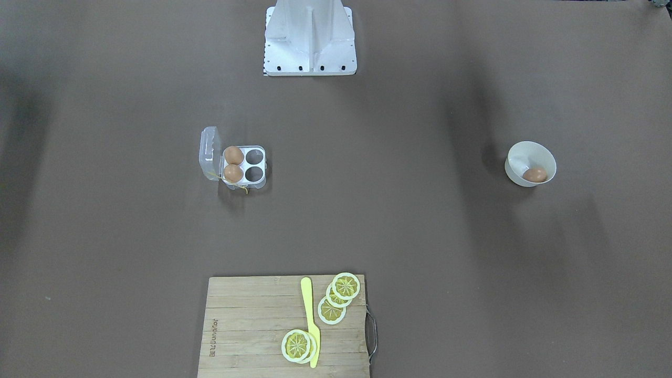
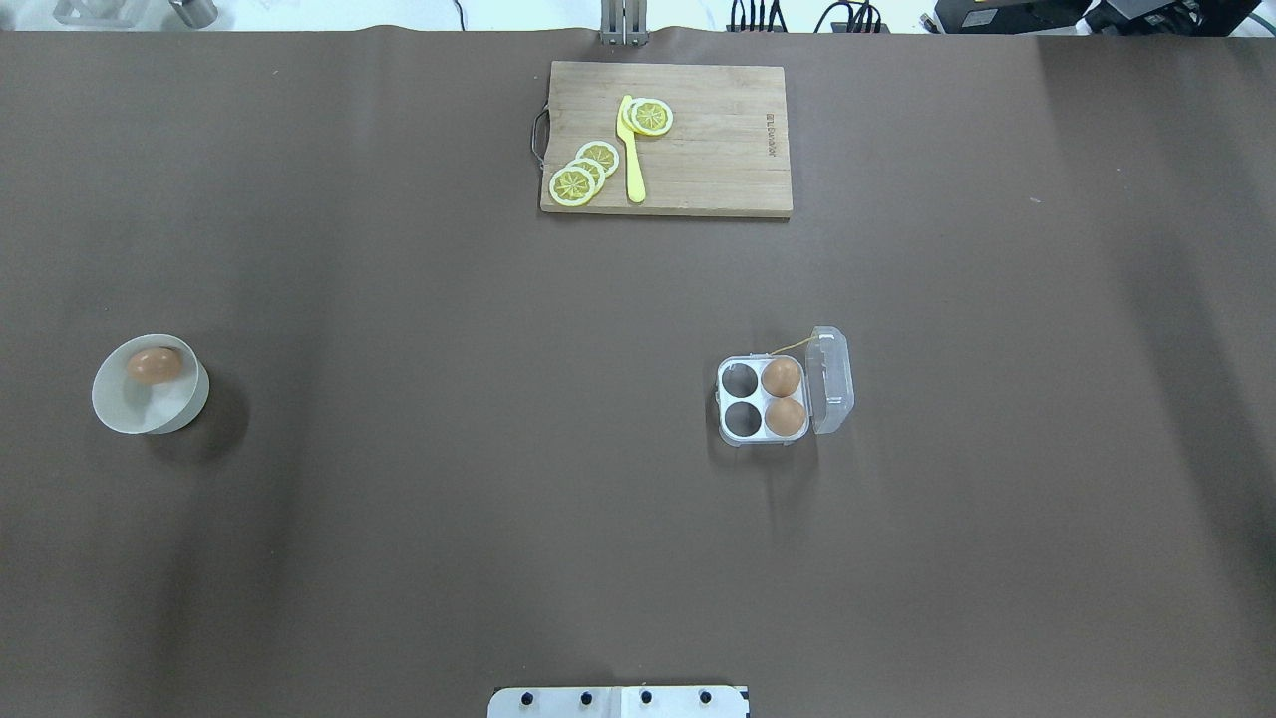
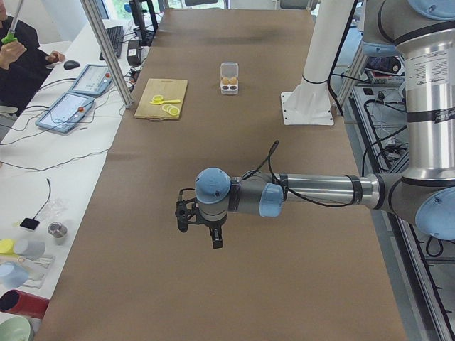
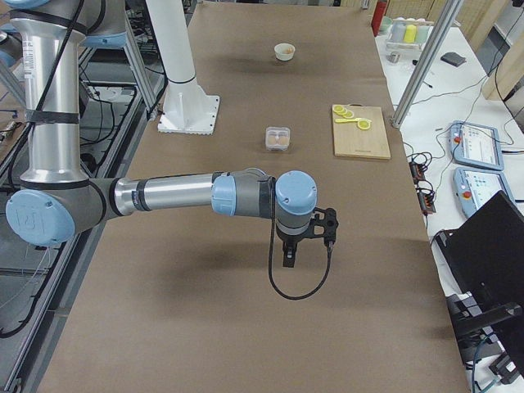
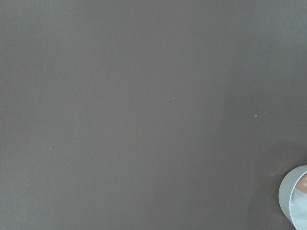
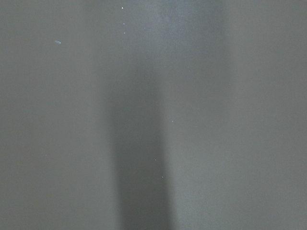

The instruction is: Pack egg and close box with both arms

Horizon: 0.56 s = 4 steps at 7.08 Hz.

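The egg (image 1: 535, 175) lies in a white round bowl (image 1: 529, 153) on my left side; it also shows in the overhead view (image 2: 154, 365). The clear box (image 1: 255, 165) stands open on my right side, its lid (image 2: 829, 379) tilted up. Two brown eggs (image 2: 782, 376) fill the cells beside the lid, and the other two cells are empty. My left gripper (image 3: 215, 240) hangs over bare table beyond the bowl, and I cannot tell if it is open. My right gripper (image 4: 288, 258) hangs over bare table, far from the box (image 4: 278, 137), and I cannot tell its state. The bowl's rim (image 5: 293, 196) shows in the left wrist view.
A wooden cutting board (image 2: 718, 140) with lemon slices (image 2: 583, 172) and a yellow knife (image 2: 631, 150) lies at the table's far edge. The white metal stand (image 1: 310, 42) is at the robot's side. Tablets and cables lie on a side table (image 3: 71, 106).
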Each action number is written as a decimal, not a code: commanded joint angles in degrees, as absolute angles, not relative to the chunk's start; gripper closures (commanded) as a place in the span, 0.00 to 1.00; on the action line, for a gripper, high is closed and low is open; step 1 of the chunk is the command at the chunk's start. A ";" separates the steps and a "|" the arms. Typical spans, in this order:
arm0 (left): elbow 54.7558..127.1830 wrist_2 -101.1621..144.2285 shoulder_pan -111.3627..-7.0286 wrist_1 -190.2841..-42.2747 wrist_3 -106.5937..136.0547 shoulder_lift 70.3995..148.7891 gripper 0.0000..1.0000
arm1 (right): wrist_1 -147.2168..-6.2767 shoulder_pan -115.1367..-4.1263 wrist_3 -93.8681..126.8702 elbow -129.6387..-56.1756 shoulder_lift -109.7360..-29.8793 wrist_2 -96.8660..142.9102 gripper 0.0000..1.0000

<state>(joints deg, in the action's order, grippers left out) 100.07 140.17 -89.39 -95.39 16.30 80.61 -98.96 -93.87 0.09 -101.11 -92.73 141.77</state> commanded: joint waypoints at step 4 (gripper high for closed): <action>99.76 139.48 -89.38 -96.15 16.08 80.42 0.01 | -98.96 -93.87 0.00 -101.08 -92.81 141.16 0.00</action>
<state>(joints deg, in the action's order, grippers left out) 99.92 139.59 -89.39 -96.09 16.10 80.46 -98.96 -93.87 0.07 -101.17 -92.81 141.62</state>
